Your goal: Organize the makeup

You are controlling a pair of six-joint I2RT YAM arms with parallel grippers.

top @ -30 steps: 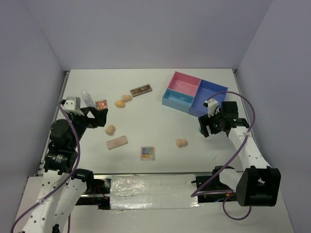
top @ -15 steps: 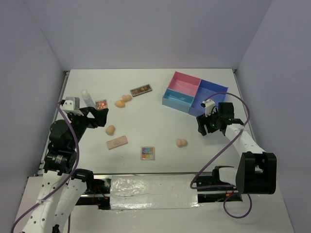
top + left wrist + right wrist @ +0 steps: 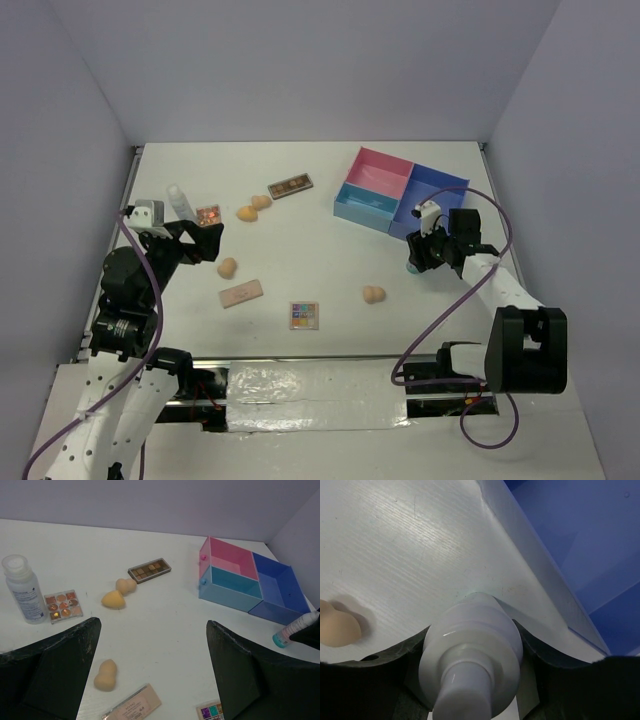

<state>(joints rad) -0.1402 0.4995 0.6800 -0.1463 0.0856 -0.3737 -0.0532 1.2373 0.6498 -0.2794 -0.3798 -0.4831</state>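
My right gripper is shut on a small white bottle with a teal base, just in front of the pink-and-blue tray. Both pads press the bottle's sides. The left wrist view shows that bottle tilted above the table. My left gripper hangs open over the left side. Below it lie a peach sponge, a pink palette and a square multicolour palette. Farther back are two sponges, a brown palette, an orange-toned palette and another white bottle.
A lone sponge lies left of my right gripper. The tray's blue compartment wall runs close beside the held bottle. Grey walls enclose the white table on three sides.
The right gripper has shifted slightly back and left toward the tray and its fingers have closed in on the white bottle. The left arm has not moved.
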